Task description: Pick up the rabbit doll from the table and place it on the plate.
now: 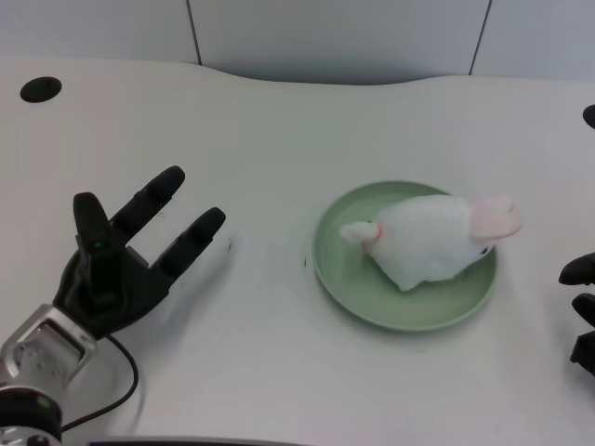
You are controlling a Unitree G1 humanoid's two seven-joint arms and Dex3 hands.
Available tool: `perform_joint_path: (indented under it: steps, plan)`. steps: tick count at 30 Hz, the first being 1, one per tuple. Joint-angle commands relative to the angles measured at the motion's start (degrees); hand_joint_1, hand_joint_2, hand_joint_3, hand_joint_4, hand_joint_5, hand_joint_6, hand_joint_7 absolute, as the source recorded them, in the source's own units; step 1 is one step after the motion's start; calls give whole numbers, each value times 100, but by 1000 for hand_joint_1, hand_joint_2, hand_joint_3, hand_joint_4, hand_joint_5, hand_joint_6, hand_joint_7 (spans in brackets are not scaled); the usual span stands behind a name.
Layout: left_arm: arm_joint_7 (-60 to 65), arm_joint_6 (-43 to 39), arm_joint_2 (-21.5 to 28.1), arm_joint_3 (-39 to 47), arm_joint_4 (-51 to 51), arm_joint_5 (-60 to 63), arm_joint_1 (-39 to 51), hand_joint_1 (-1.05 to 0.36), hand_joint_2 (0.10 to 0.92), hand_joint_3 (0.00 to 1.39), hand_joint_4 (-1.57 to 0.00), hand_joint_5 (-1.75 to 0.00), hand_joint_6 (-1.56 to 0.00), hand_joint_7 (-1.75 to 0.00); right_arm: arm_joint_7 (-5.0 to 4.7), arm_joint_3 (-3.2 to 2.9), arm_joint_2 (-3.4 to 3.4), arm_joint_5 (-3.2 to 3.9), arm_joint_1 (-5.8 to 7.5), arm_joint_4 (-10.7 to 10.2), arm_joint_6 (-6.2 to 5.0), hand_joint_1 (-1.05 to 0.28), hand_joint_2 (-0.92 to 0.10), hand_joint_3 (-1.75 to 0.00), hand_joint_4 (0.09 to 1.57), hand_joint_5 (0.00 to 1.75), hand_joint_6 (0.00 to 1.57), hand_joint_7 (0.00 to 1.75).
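Note:
The white rabbit doll (pixel 429 240) with pink ears lies on its side on the green plate (pixel 342 288), right of the table's middle. Its ears reach past the plate's right rim. My left hand (pixel 121 265) is low at the left, well apart from the plate, fingers spread and holding nothing.
The white table has a dark round hole (pixel 40 89) at its far left and another at the right edge (pixel 589 114). My right hand (pixel 581 311) rests at the right border. A thin black cable (pixel 121 390) loops by my left wrist.

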Motion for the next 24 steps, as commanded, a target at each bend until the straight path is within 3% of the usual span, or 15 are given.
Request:
perform_joint_path:
  steps: [1,3,6,9,12,21,24]
  plan:
    - [-253,58,214,34,53,-115,7,-1048,921,833,-14,-8,1,1,-1,-17,-104,16,-6,2,-41,-386,-921,-191,1557,1746,1268,1746]
    - [-360,13,244,30,195,-127,-40,-1048,921,821,-64,-36,1,1,-13,-17,-105,15,1,-2,-24,-386,-921,-185,1517,1746,1232,1746]
    - [-491,-261,268,-69,532,22,-134,-1048,921,805,-78,-48,-16,-8,81,-52,-89,78,-15,24,120,-373,-921,-181,1536,1746,1261,1746]
    - [-534,-447,294,-148,759,142,-200,-1048,921,785,-89,-62,-29,-14,-22,-26,-76,26,2,-20,12,-376,-921,-189,1563,1746,1323,1746]
    - [-607,-554,327,-196,933,225,-264,-1048,921,774,-85,-68,-17,-8,-14,-5,-90,-4,-12,-15,-60,-387,-921,-204,1566,1746,1381,1746]
    - [-753,-870,333,-279,1142,417,-326,-1048,921,771,-74,-95,-7,-2,-24,-31,-125,25,-28,22,169,-370,-921,-189,1537,1746,1267,1746]
    - [-803,-906,336,-296,1170,448,-344,-1048,921,766,-70,-106,-4,-1,91,-66,-111,73,-40,36,165,-367,-921,-189,1550,1746,1287,1746]
